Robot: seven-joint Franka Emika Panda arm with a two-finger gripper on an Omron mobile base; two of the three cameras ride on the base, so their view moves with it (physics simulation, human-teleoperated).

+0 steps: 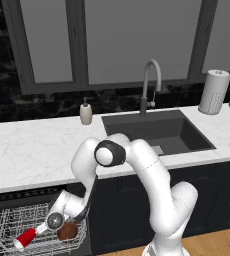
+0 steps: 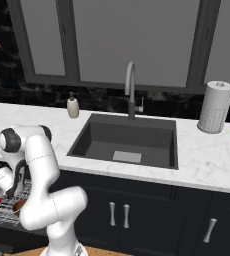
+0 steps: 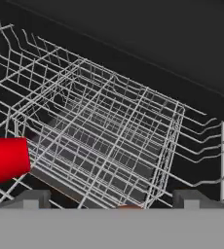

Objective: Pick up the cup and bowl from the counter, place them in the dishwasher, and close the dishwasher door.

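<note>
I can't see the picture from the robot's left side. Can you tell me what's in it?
A white robot arm bends down from the kitchen counter into the open dishwasher, its hand low over the white wire rack. A red cup lies on its side in the rack, with a brown bowl beside it. Above are a dark sink, a faucet and a soap bottle.

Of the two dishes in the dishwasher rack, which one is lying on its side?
The red cup: it lies tipped over on the white wire rack, white rim pointing outward. The brown bowl beside it sits by the gripper, whose jaws are open.
</note>
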